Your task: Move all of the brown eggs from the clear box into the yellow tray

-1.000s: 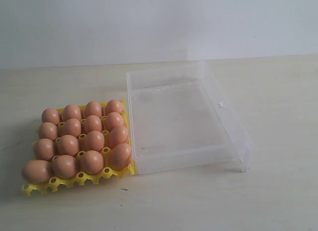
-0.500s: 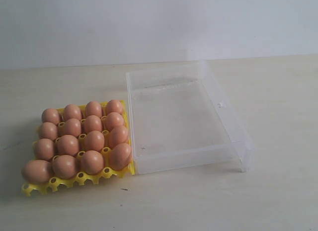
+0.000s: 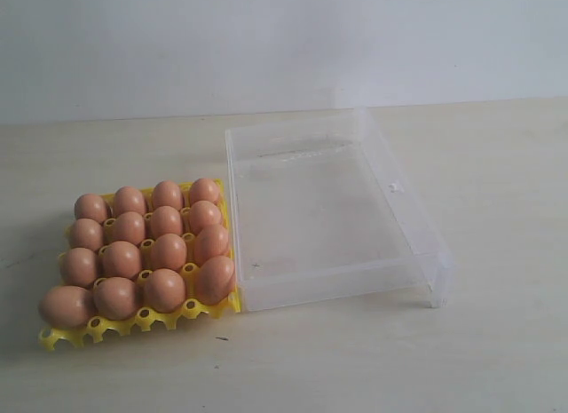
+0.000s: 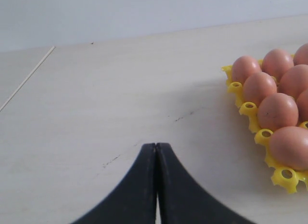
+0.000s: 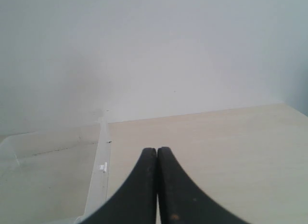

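Brown eggs [image 3: 146, 244] all in yellow tray [image 3: 114, 328], one per cup, four rows of four; tray on table [image 3: 355, 369], right edge touching clear box [image 3: 337, 287]; left gripper [image 4: 156, 145] over bare table near tray corner, jaws pressed together, nothing between them; right gripper [image 5: 157, 149] near box wall, jaws together too, gripping nothing.

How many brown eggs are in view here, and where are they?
16. All the brown eggs sit in the yellow tray, four rows of four, one per cell. None is in the clear box, and none looks hidden.
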